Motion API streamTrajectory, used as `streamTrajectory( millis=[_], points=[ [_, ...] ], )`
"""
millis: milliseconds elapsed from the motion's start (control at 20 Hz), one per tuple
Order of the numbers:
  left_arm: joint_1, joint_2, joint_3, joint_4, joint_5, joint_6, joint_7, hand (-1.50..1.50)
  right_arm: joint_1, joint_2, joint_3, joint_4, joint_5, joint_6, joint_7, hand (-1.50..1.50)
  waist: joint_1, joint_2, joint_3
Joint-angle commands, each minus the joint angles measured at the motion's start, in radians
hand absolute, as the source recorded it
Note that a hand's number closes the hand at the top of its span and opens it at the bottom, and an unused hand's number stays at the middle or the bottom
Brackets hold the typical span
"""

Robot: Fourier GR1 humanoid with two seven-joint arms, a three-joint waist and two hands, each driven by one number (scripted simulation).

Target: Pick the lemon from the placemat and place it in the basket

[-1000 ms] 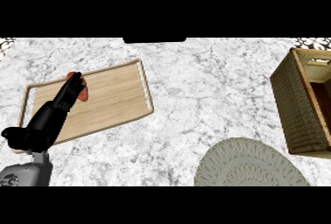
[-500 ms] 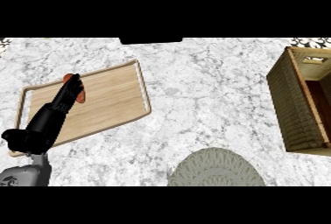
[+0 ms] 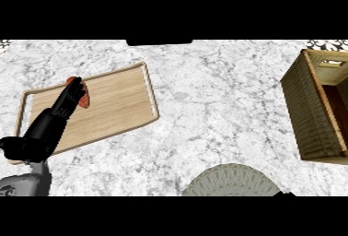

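One hand (image 3: 50, 123) over tray (image 3: 115, 107); basket (image 3: 306, 115) apart

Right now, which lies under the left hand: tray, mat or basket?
The wooden tray at the left: the left hand lies over it, fingers closed around an orange-red item. The round mat and the basket lie off to its right.
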Motion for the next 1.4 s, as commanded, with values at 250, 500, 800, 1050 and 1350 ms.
streamTrajectory(
  millis=[250, 500, 800, 1050, 1350],
  points=[
    [-0.019, -0.005, -0.015, 0.000, 0.004, -0.014, 0.000, 0.00, -0.102, 0.015, -0.186, -0.311, -0.141, 0.100, 0.214, 1.50, 0.033, 0.010, -0.001],
    [-0.045, 0.000, -0.007, -0.012, 0.004, -0.005, 0.028, 0.00, -0.283, 0.056, -0.342, -0.231, -0.171, 0.119, 0.336, 1.50, 0.047, 0.010, -0.001],
    [-0.018, -0.030, -0.058, -0.011, -0.025, -0.005, 0.011, 0.00, -0.567, 0.079, -0.552, -0.113, -0.239, 0.144, 0.456, 1.50, 0.053, 0.006, 0.001],
    [-0.029, -0.019, -0.045, -0.003, -0.036, 0.004, 0.007, 0.00, -0.786, 0.003, -0.766, 0.014, -0.362, 0.255, 0.547, 1.50, 0.045, 0.002, 0.003],
    [-0.037, -0.016, -0.026, 0.003, -0.021, 0.001, 0.012, 0.00, -0.976, -0.211, -1.074, 0.269, -0.694, 0.409, 0.590, 1.50, 0.047, 0.004, 0.004]
  ],
)
